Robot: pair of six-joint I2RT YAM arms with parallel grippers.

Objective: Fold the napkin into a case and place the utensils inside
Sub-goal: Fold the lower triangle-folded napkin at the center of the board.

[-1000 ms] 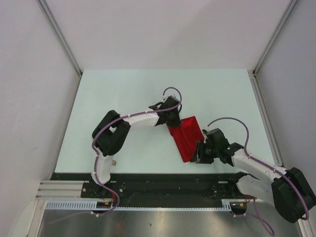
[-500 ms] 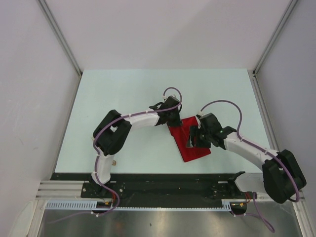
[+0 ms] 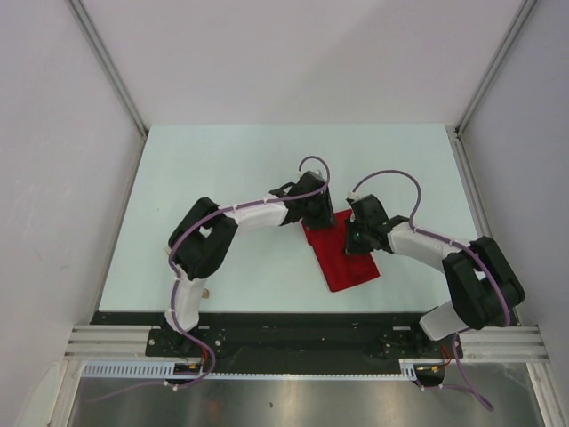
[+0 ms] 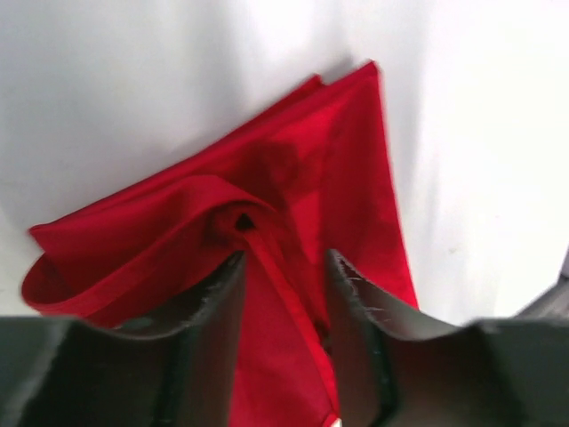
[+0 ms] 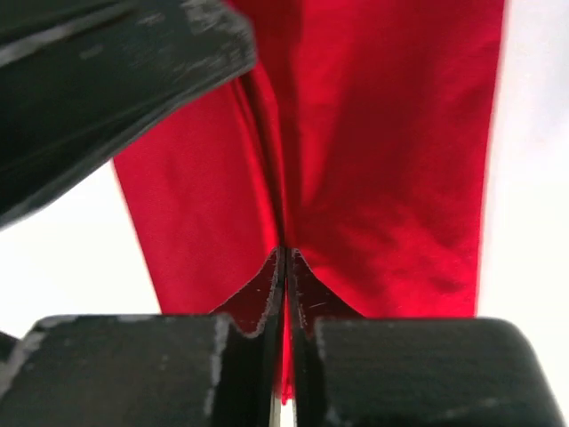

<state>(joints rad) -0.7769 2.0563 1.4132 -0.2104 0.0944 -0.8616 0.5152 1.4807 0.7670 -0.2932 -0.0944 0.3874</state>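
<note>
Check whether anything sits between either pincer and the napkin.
Nothing visible does. The right pincer is shut on a fold of the napkin, and the open left pincer straddles another fold.

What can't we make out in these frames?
1. Utensils: only a small tan part shows, beside the left arm; whether cloth or arms cover the rest can't be told.
2. Top view: the far edge of the napkin is partly hidden under the left gripper.
3. Left wrist view: its own fingers block the napkin's near part.
4. Right wrist view: a blurred dark shape covers the upper left.
</note>
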